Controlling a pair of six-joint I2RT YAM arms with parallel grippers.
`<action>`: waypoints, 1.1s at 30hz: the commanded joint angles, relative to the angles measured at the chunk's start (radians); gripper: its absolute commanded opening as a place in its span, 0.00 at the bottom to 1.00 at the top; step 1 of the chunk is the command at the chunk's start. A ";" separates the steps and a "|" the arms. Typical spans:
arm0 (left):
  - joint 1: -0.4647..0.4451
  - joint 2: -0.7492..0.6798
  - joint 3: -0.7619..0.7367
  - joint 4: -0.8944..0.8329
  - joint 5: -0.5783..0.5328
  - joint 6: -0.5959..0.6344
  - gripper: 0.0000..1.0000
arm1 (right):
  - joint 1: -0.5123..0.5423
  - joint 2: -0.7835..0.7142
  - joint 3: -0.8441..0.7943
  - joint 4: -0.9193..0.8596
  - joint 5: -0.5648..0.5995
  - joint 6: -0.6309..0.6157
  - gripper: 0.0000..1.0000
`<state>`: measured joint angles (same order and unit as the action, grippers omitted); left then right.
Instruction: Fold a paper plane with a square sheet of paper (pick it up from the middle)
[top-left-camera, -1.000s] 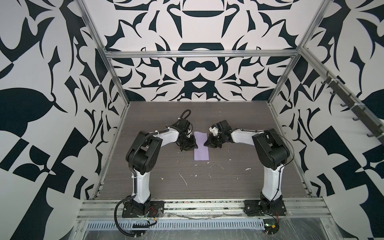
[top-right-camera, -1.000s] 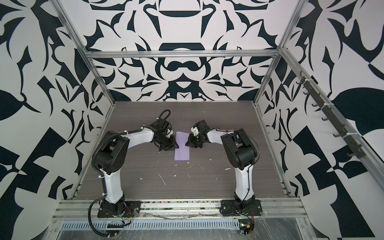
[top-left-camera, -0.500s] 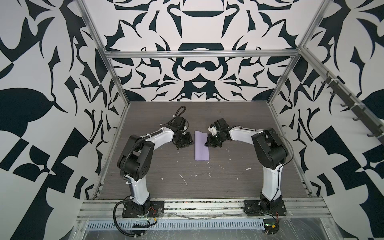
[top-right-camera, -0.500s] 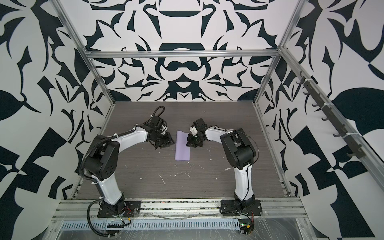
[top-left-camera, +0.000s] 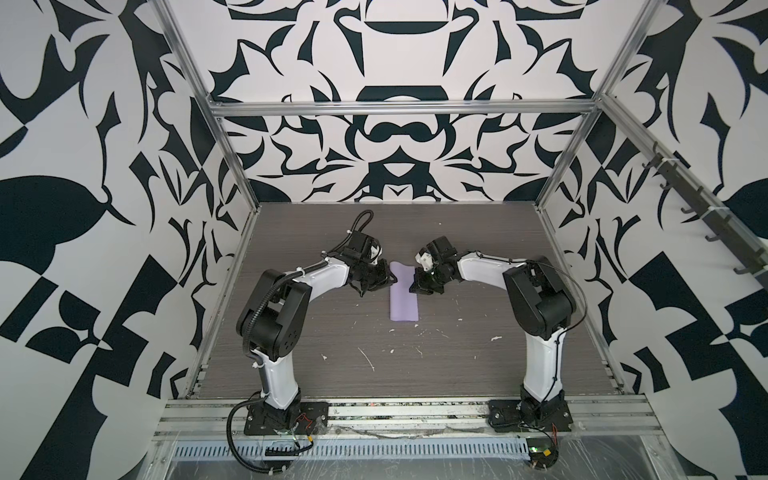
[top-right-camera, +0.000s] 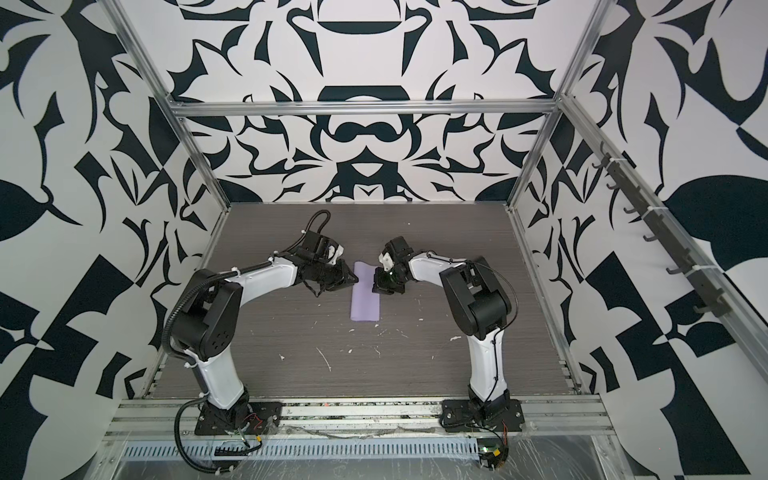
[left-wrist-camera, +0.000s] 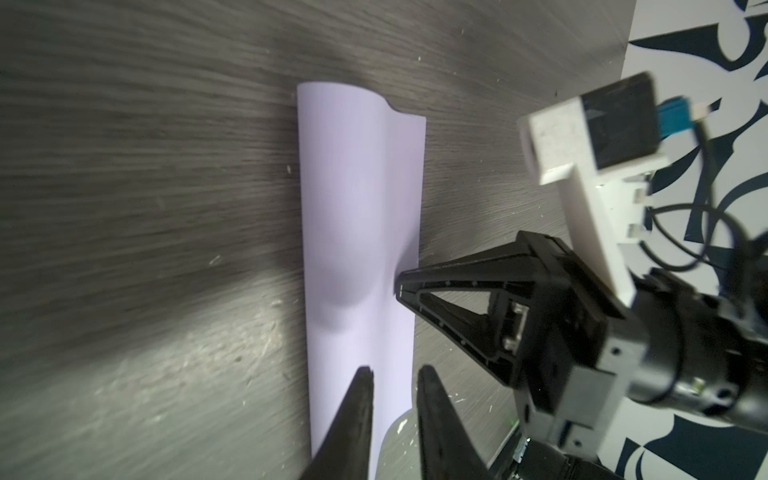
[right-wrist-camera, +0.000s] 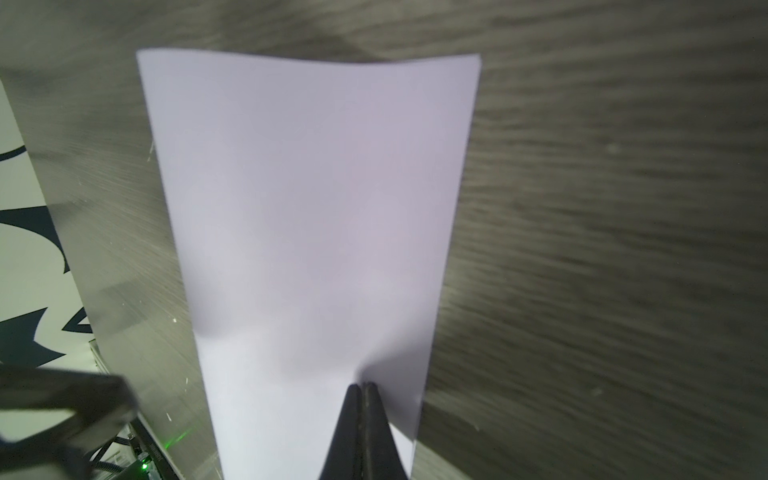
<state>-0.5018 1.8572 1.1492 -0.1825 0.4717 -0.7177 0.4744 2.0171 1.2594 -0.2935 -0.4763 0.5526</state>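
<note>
Lilac square sheet of paper (top-left-camera: 403, 299) lies near the middle of the table (top-left-camera: 332, 340), a little closer to its far edge than to its near edge. It is doubled over into a long narrow strip, and the long sides run from the far edge toward the near edge. The upper layer is not pressed flat. In the left wrist view it swells up as a soft rounded bulge along one long side, and at one short end it curls away from the layer below.

The right gripper (top-left-camera: 414, 286) meets the strip from the side of the table's right edge. Its jaws are closed together with no gap. The joined tips rest on the paper just inside its long edge, where the paper makes a small pucker. I cannot tell if a layer is caught between the tips or only pushed down.

The left gripper (left-wrist-camera: 395, 370) stands at the opposite long edge of the strip, in its far half. Its jaws are apart by only a narrow gap; the paper shows through this gap and the jaws hold nothing. The two grippers are near each other but do not touch.

Small white flecks (top-left-camera: 368, 358) are scattered on the table between the strip and the near edge.
</note>
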 joint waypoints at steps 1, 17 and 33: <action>-0.010 0.046 0.004 0.012 0.055 0.001 0.19 | -0.007 0.057 -0.013 -0.131 0.137 -0.011 0.00; -0.011 0.123 0.059 -0.214 -0.100 0.122 0.16 | -0.003 0.075 0.004 -0.176 0.175 -0.026 0.00; 0.023 0.017 0.061 -0.142 0.014 0.127 0.16 | -0.003 0.084 0.034 -0.205 0.206 -0.053 0.00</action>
<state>-0.4808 1.9049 1.1957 -0.4042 0.3828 -0.5781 0.4854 2.0377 1.3163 -0.3748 -0.4377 0.5171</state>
